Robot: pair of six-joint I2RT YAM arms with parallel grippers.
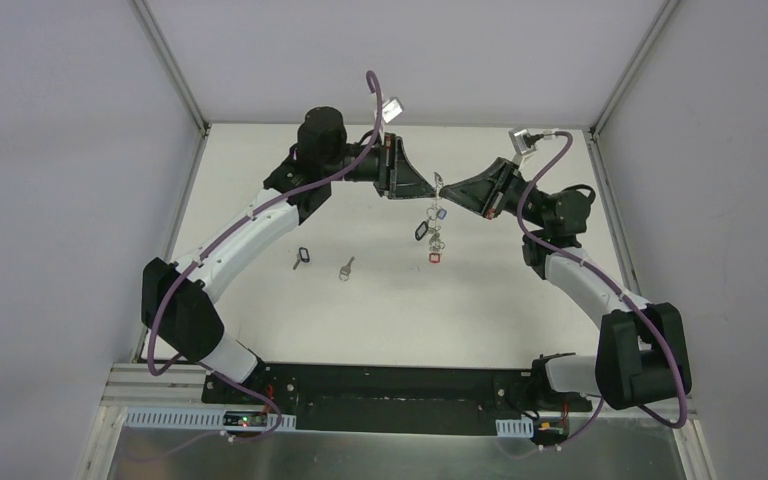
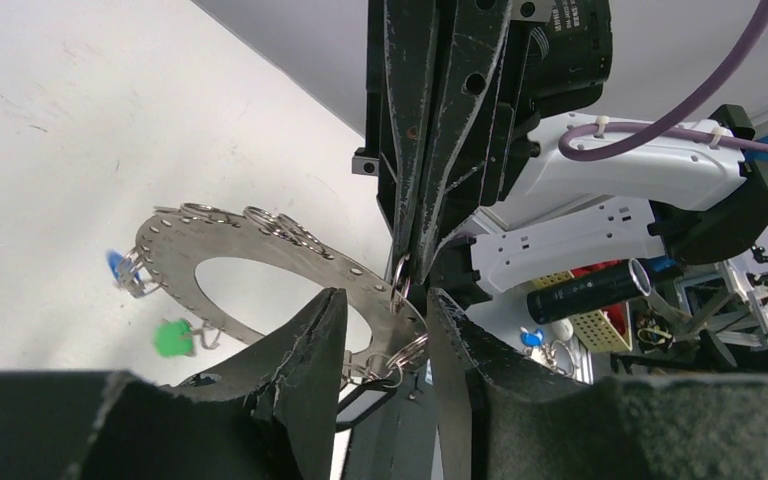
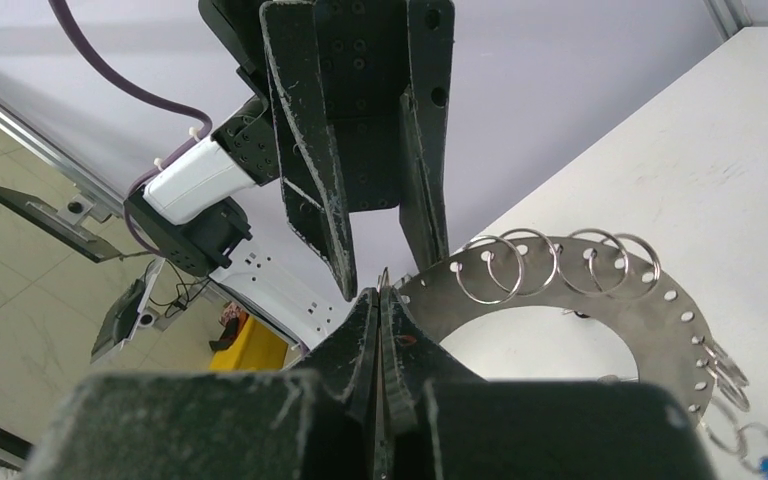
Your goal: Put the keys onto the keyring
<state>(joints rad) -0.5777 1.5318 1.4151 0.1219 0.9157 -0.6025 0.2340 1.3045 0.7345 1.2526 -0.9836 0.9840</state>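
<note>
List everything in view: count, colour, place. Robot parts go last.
keyring: one, grey flat perforated metal, held in the air above the table between both tools
split rings: several, silver, through holes along the keyring's rim
hanging keys: several, silver with blue, black, red and green tags, dangling below the keyring
loose keys: two, on the table left of the keyring; one dark-headed, one plain silver
table: one, white, under the arms
arms: two, white and black with purple cables; left, right
left tool: black, open, jaws on either side of the keyring's rim
right tool: black, shut on a split ring at the keyring's rim
</note>
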